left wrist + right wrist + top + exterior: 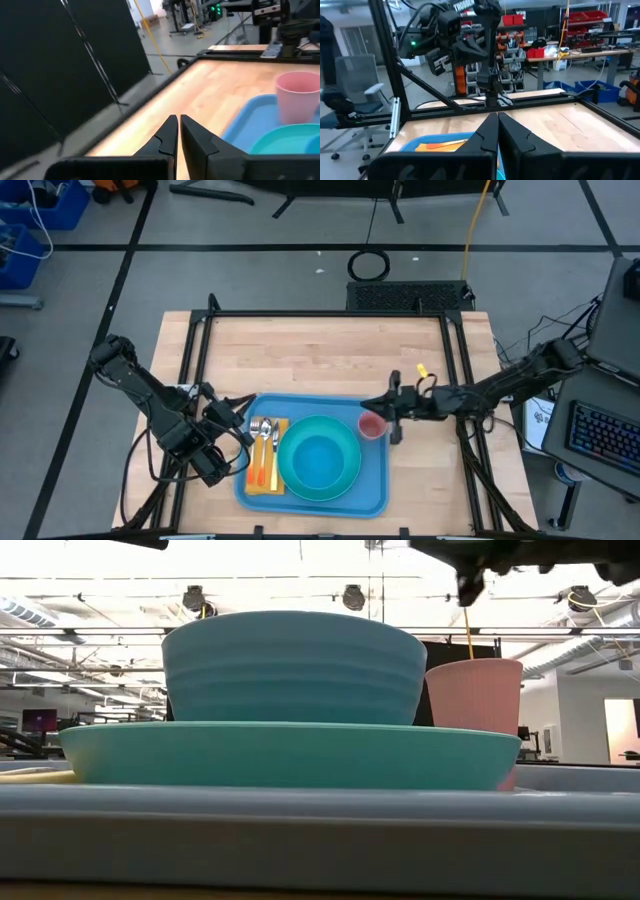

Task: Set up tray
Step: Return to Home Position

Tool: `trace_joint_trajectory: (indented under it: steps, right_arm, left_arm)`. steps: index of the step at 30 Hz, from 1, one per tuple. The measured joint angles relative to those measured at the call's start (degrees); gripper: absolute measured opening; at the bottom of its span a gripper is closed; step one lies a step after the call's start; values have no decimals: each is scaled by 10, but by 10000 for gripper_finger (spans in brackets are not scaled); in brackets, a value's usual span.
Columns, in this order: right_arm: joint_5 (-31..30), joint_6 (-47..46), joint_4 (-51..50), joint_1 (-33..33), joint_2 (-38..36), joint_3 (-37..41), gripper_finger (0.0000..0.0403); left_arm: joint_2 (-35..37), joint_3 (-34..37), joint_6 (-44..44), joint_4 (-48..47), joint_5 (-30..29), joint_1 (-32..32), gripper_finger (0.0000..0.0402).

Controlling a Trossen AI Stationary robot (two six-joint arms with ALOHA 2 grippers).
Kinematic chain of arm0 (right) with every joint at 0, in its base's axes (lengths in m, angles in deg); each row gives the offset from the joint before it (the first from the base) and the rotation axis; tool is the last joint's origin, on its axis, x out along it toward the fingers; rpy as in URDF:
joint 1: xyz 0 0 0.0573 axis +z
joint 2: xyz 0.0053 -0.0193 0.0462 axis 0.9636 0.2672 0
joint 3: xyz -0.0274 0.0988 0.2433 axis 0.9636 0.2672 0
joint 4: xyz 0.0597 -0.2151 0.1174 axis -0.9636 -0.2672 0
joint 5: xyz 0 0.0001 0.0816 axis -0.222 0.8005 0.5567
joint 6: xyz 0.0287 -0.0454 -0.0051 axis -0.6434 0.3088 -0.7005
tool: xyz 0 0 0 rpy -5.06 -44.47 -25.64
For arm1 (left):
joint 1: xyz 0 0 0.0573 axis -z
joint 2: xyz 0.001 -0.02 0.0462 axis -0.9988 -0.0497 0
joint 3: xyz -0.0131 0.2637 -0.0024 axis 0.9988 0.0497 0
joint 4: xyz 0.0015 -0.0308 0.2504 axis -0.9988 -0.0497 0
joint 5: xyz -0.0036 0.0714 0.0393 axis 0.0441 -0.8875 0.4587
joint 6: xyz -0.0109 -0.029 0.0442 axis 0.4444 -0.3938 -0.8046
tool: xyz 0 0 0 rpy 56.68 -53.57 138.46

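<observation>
The blue tray point(375, 490) lies at the table's near middle. On it rest a turquoise plate point(350, 480) with a blue bowl point(318, 455) in it, a pink cup point(372, 426) standing upright at its far right corner, and an orange napkin point(262, 475) with cutlery point(264, 435) on top. My left gripper point(240, 418) hovers shut by the tray's far left corner, touching nothing; its wrist view shows the shut fingers point(177, 127) over bare wood. My right gripper point(368, 408) is shut and hangs above the cup point(472, 690), clear of it point(466, 585).
Black frame rails point(330, 315) run along the table's far edge and both sides. Bare wood point(320, 360) lies between the tray and the far rail. A yellow cable point(470, 230) hangs beyond the far edge. A keyboard point(605, 435) sits off to the right.
</observation>
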Motion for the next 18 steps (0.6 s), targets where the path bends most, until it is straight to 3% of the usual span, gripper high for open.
trace_joint_trajectory:
  steps: [3, 13, 18]
  right_arm:
    - [0, 0, 0, 6, -47, 33, 0]
    - [-16, -13, 17, 32, -152, 135, 0]
    - [-16, -15, 19, 44, -182, 173, 0]
  left_arm:
    - [-4, 0, -26, 54, 19, 0, 5]
    - [-25, 2, -263, 262, 86, 6, 3]
    - [-25, 46, -366, 404, 116, -1, 4]
